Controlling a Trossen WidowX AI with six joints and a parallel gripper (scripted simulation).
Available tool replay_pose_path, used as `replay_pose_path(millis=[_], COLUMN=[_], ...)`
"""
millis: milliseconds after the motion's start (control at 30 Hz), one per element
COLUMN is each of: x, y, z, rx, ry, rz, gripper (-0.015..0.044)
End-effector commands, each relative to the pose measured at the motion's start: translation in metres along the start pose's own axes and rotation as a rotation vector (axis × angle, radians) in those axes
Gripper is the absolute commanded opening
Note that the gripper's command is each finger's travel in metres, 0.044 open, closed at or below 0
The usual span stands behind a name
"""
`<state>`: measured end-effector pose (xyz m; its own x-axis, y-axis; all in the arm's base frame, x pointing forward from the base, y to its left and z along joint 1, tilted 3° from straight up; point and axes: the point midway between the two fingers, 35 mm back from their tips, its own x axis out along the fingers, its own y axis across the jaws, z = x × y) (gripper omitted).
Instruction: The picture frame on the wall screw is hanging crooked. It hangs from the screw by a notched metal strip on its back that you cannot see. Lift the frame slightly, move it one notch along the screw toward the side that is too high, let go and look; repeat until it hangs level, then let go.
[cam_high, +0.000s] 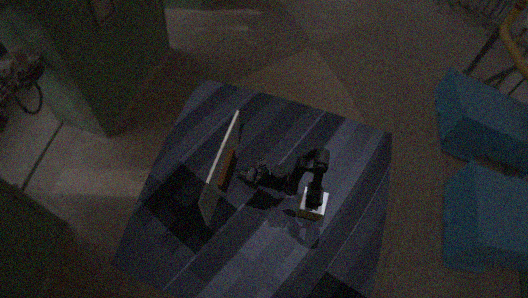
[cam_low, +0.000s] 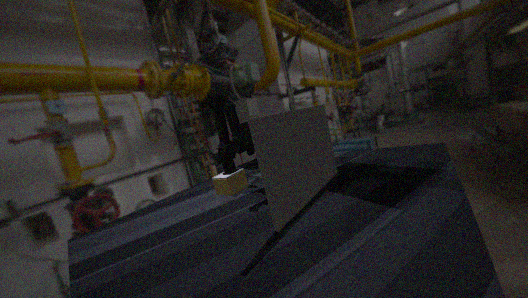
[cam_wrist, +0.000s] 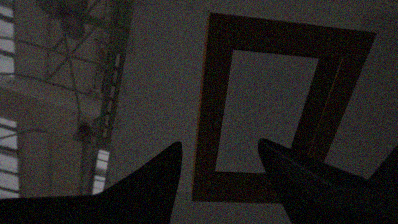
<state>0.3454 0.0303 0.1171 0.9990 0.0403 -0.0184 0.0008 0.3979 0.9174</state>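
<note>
The brown picture frame (cam_high: 227, 169) (cam_wrist: 211, 105) hangs on the upright grey panel (cam_high: 206, 192) (cam_low: 295, 160) (cam_wrist: 160, 65). In the wrist view its top edge runs down to the right and its left bar leans slightly; the view is slanted, so I cannot tell how level it hangs. My gripper (cam_high: 242, 174) (cam_wrist: 219, 146) is open and stands back from the frame, with a small gap in the top view. In the wrist view, the frame's left bar appears between the dark fingertips, with neither finger on it. The screw and notched strip are hidden. The panel hides the frame in the exterior view.
The arm's base stands on a small white-topped block (cam_high: 325, 200) (cam_low: 230, 186) on the dark striped table (cam_high: 240, 260) (cam_low: 150, 250). The arm reaches from there toward the panel. Blue boxes (cam_high: 480, 215) stand beyond the table. The picture is dim.
</note>
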Motion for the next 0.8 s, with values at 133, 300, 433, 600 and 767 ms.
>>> replay_pose_path(millis=[133,300,433,600,767], x=[-0.008,-0.024,-0.04,-0.063,-0.088], y=[0.012,0.034,0.048,0.06,0.065], z=[-0.003,-0.007,-0.01,-0.011,-0.01], rx=[-0.025,-0.031,-0.038,-0.049,-0.064], ry=[0.002,0.006,0.008,0.011,0.014], rz=[-0.008,-0.024,-0.036,-0.05,-0.063], gripper=[0.026,0.026,0.026,0.026,0.026])
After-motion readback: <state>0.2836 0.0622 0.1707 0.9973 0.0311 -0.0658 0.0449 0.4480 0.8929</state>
